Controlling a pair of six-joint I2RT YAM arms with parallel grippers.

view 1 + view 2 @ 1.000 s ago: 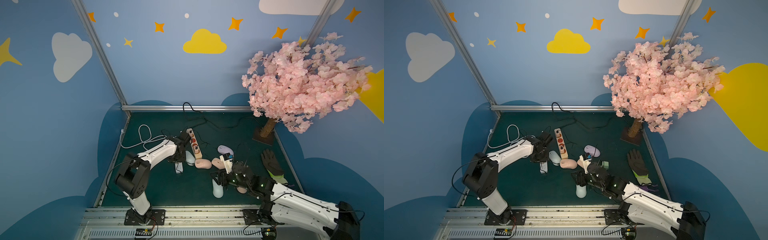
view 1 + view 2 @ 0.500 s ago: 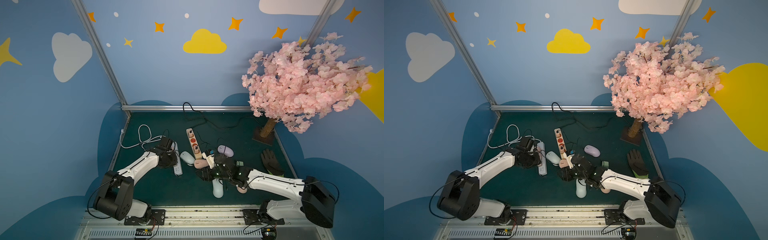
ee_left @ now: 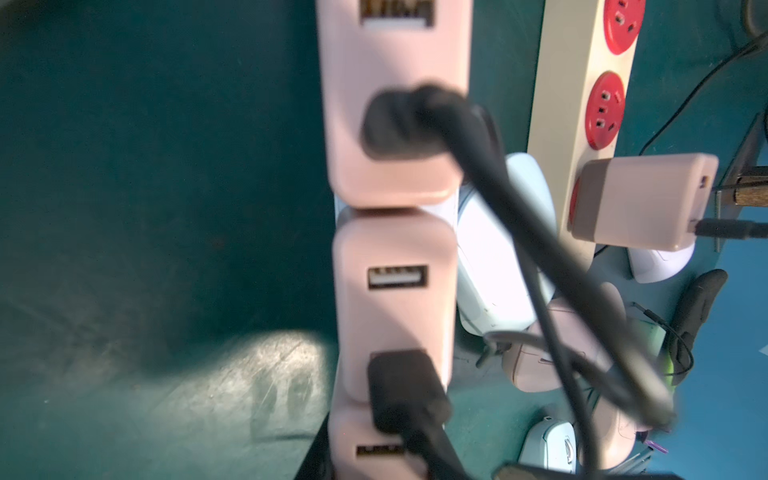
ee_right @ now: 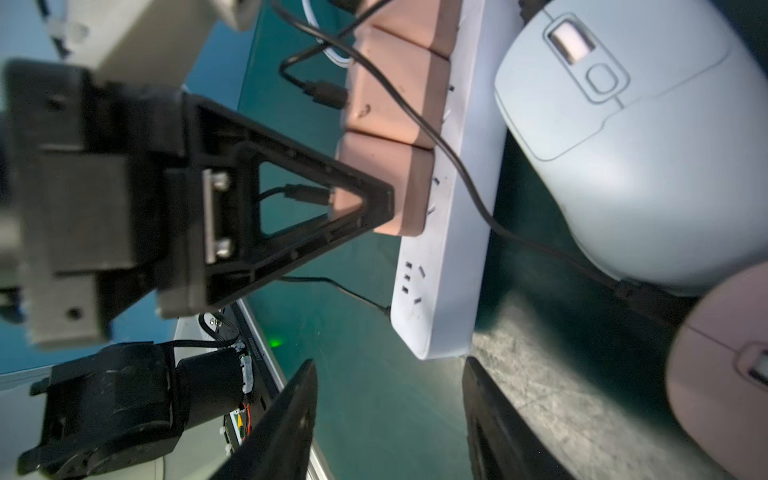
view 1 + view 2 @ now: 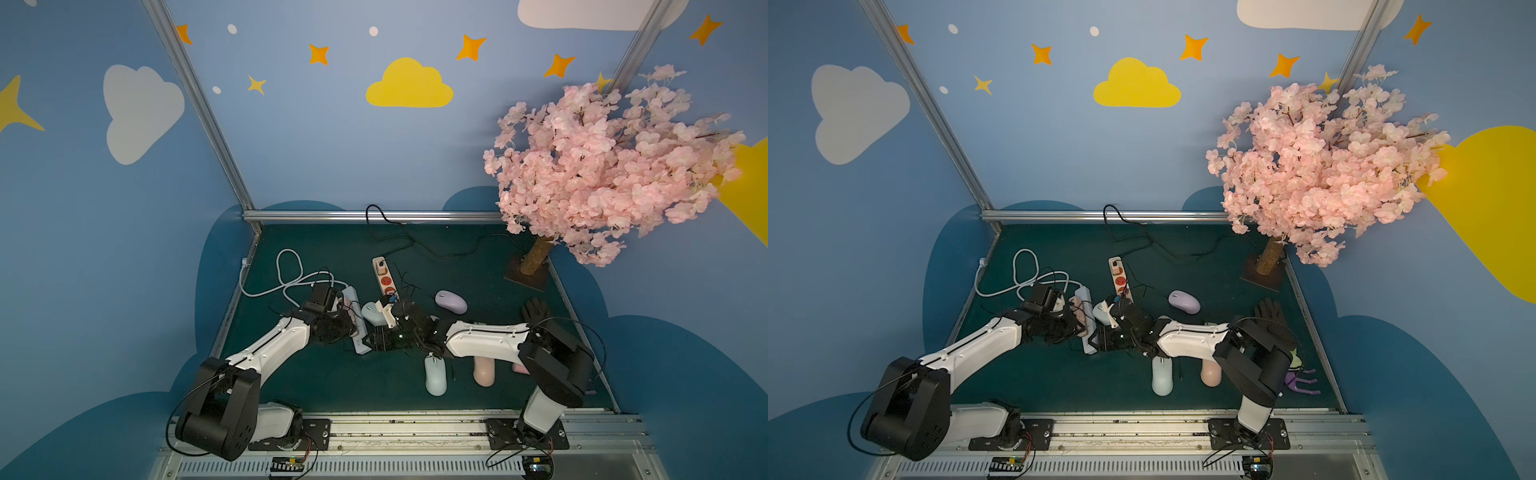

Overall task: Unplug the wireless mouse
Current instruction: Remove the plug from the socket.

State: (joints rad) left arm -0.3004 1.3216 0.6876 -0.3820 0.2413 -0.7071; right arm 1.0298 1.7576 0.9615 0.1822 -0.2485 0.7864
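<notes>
Pale-blue mouse [image 4: 623,145] beside white strip [image 4: 444,257]

From high at the front in both top views, tilted down over the whole table [image 5: 332,386] and both arms [image 5: 270,353], almost identically. From the left wrist, close over the pink chargers [image 3: 390,307] ahead of the left claw [image 5: 352,329]. From the right wrist, behind the right claw [image 4: 388,365], facing those same chargers.
</notes>
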